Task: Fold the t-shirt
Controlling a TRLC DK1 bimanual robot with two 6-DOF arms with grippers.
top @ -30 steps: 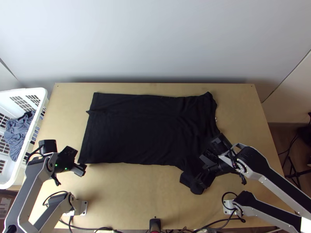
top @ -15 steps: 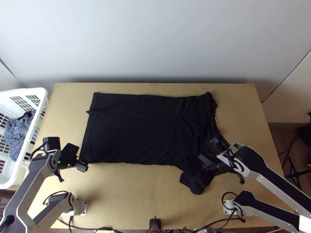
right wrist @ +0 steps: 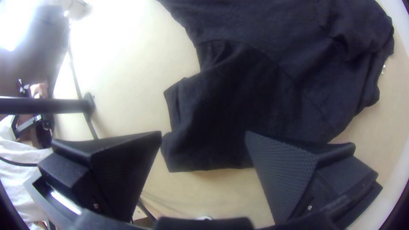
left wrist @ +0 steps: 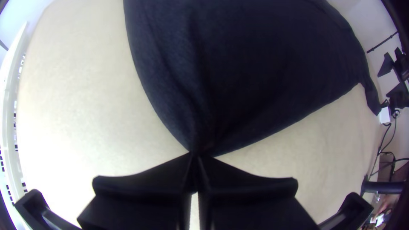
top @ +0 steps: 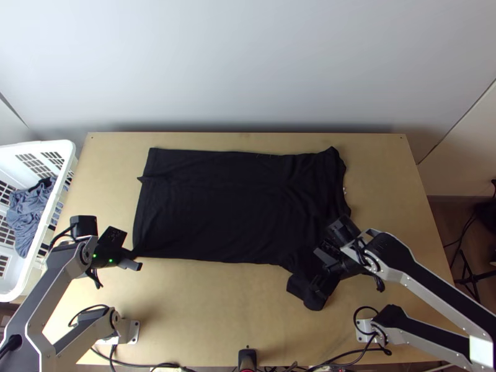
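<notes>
As it lies on the light wooden table (top: 204, 316): one black cloth t-shirt (top: 217, 204), mostly spread; left flat-fingered black gripper (left wrist: 196, 155), pinching its near corner; matching right gripper (right wrist: 203, 134), fingers apart at the rumpled sleeve (right wrist: 217, 110). Advisable: secure sleeve, then lift evenly.

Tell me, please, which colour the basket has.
The basket is white; it shows best in the top view.

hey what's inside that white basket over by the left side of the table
Inside the white basket lies crumpled blue-grey cloth, with a darker patch near one end. Whatever is beneath the cloth is covered, so I can't tell what it is.
</notes>
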